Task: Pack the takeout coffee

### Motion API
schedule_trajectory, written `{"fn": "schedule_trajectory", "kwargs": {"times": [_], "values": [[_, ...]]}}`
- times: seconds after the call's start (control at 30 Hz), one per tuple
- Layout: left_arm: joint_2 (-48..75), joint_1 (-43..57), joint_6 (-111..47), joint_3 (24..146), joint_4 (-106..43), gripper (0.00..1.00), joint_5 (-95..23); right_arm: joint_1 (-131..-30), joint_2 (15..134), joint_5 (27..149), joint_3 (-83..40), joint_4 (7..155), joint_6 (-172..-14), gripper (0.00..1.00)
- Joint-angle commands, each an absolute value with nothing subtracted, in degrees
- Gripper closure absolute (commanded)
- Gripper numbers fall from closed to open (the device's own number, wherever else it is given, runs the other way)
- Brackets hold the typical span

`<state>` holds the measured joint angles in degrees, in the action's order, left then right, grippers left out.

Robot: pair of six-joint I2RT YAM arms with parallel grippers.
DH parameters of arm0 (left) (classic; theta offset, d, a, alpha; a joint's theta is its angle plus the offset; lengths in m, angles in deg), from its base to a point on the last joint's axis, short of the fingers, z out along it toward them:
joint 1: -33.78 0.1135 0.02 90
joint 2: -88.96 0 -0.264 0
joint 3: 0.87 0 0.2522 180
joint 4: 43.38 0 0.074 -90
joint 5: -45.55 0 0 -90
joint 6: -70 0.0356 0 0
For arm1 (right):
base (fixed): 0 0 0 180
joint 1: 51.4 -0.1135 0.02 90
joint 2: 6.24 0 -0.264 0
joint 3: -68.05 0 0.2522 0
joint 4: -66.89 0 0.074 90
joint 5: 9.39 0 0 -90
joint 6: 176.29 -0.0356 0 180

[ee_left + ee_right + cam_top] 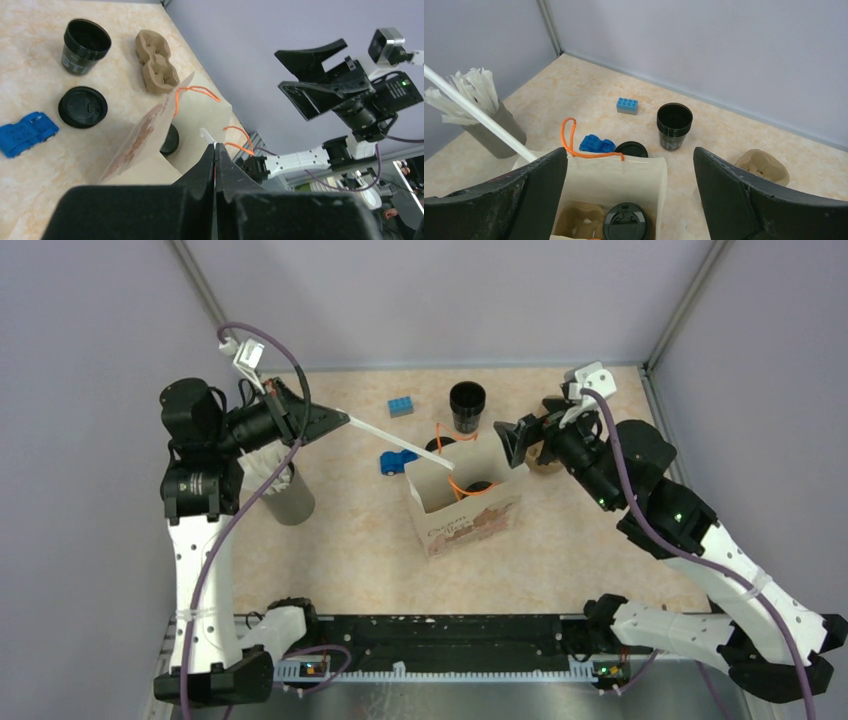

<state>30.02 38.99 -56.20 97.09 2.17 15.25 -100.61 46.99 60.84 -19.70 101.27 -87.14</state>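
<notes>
Black cup [674,125] stands apart beyond the wide-spread right hand [629,157].

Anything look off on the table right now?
Mostly tidy. One black cup stands open beyond the bag, while a loose lid lies flat on the table beside the blue toy car. Nothing looks spilled or tipped.

You have soft, even light from overhead; the table [340,570] reads bright, with faint, short shadows. In your wrist views the left gripper [215,152] and right gripper [629,152] loom dark and slightly blurred, the background sharp.
</notes>
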Motion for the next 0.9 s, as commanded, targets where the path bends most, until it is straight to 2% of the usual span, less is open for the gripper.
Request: {"fn": "schedule_trajectory", "kwargs": {"times": [0.0, 0.13, 0.3, 0.43, 0.6, 0.73, 0.87], "values": [[32.0, 39.1, -62.1, 91.3, -14.3, 1.0, 15.2, -100.1, 45.2, 60.0, -21.1, 100.4, -88.6, 0.06], [33.0, 38.2, -69.1, 81.9, -25.9, 1.0, 14.2, -100.1, 44.3, 59.0, -21.1, 101.9, -89.0, 0.06], [31.6, 34.2, -66.0, 78.7, -24.9, 1.0, 10.5, -100.1, 42.4, 56.8, -20.2, 103.6, -88.9, 0.06], [29.8, 24.4, -64.8, 76.0, -27.8, 1.0, 3.4, -100.1, 41.6, 56.4, -19.6, 103.8, -88.8, 0.06], [25.4, 18.1, -62.4, 75.9, -27.8, 1.0, 0.5, -100.1, 41.3, 57.3, -19.2, 103.3, -88.8, 0.06], [24.9, 17.3, -59.5, 75.8, -26.1, 0.91, -1.1, -100.1, 41.3, 56.9, -19.1, 103.6, -88.3, 0.06], [24.6, 17.3, -58.2, 76.0, -25.0, 0.75, -0.8, -100.0, 41.7, 56.7, -19.2, 104.2, -88.0, 0.06]]}}
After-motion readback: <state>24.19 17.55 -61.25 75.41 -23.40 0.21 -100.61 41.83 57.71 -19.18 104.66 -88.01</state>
